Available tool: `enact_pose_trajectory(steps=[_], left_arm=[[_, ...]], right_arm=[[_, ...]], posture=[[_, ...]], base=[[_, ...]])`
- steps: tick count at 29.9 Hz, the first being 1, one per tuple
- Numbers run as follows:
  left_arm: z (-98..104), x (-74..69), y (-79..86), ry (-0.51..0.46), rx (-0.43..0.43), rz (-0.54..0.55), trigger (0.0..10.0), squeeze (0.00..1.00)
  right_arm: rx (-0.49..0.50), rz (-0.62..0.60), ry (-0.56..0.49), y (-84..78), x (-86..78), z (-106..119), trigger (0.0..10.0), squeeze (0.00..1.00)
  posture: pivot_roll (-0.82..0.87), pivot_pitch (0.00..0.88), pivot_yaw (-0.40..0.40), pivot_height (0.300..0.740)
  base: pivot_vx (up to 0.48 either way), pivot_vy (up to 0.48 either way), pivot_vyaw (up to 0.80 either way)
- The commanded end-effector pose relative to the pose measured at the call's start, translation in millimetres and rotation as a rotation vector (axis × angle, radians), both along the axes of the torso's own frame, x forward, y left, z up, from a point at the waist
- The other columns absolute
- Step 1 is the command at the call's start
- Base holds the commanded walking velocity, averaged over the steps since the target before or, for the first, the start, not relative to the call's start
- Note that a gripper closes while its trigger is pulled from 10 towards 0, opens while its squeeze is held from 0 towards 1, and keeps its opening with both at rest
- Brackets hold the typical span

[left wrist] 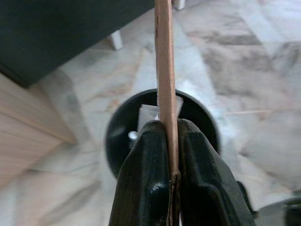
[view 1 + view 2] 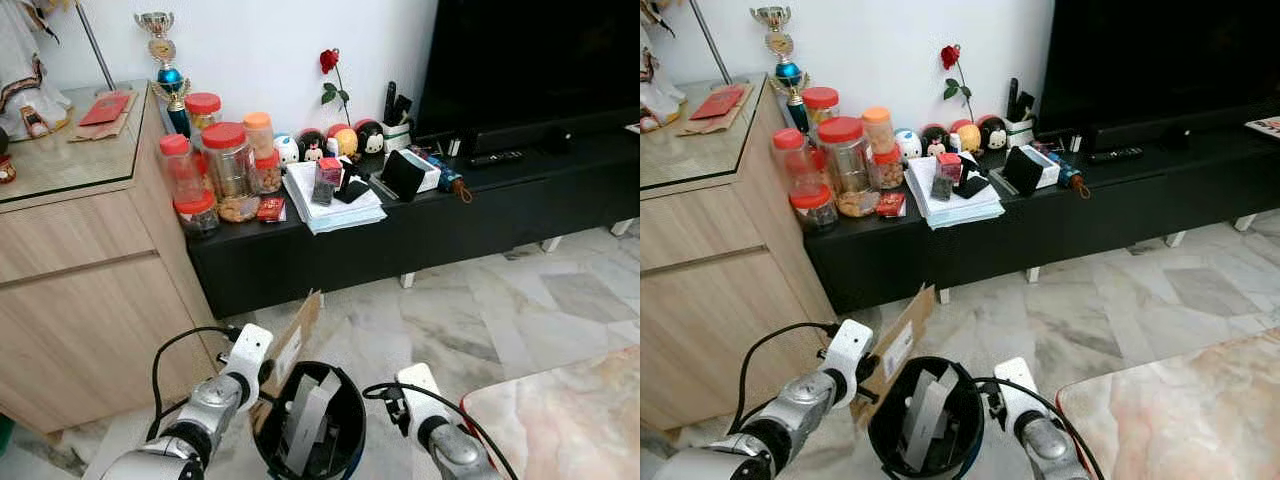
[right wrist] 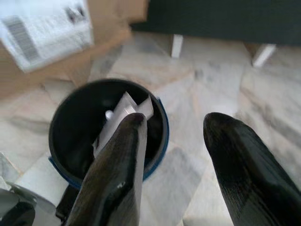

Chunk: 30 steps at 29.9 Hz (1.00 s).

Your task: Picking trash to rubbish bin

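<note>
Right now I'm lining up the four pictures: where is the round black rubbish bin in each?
Left eye: round black rubbish bin bottom centre, between both arms.
Right eye: bottom, left of centre.
Left wrist: behind the held brown cardboard sheet.
Right wrist: centre-left.
Shared landmark: white paper scraps inside.

**Even indoor light, soft wrist views**

Both eye views are bright and evenly lit, sharp across the white wall point(image 2: 260, 50), with a pale sheen on the marble floor point(image 2: 520, 300). The television point(image 2: 530, 60) stays featureless black. Wrist views are softer: the left gripper's fingers point(image 1: 141, 188) and cardboard edge point(image 1: 164, 70) blur close up, and the bin point(image 3: 75, 122) interior is dark.
</note>
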<state>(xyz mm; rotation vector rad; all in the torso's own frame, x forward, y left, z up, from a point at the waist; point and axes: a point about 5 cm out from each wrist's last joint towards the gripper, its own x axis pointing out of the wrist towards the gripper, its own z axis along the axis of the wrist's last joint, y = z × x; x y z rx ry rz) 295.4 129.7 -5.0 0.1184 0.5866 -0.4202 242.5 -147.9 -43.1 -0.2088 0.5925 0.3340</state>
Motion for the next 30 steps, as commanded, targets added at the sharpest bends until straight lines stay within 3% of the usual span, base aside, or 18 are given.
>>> enact_pose_trajectory(steps=[1,9,12,23,25,30], left_arm=[[5.7,6.3,-5.5,0.033,-0.091,0.029,10.0,0.0],[1.2,2.9,-18.2,0.145,-0.203,0.092,10.0,0.0],[-4.9,-2.1,-18.8,0.19,-0.182,0.125,10.0,0.0],[-13.6,-12.7,-25.1,0.27,-0.176,0.081,10.0,0.0],[-21.8,-20.6,-18.7,0.343,-0.148,0.133,10.0,0.0],[-24.5,-22.7,-11.9,0.377,-0.168,0.211,10.0,0.0]], right_arm=[[0.024,0.087,-0.098,10.0,19.0,18.1,10.0,0.0],[0.083,0.165,-0.212,22.0,32.6,37.5,10.0,0.0],[0.118,0.196,-0.258,28.3,35.7,45.3,10.0,0.0],[0.122,0.225,-0.272,28.9,32.4,46.6,10.0,0.0],[0.124,0.243,-0.274,30.6,31.7,47.2,10.0,0.0],[0.105,0.277,-0.274,30.6,30.4,47.5,10.0,0.0]], posture=[[0.16,0.026,0.025,0.74],[0.14,0.044,0.017,0.74],[0.13,0.051,0.012,0.74],[0.13,0.069,0.005,0.74],[0.13,0.074,0.001,0.74],[0.13,0.076,-0.002,0.74]], base=[[0.0,0.0,0.0],[0.0,0.0,0.0],[0.0,0.0,0.0],[0.0,0.0,0.0],[0.0,0.0,0.0],[0.0,0.0,0.0]])
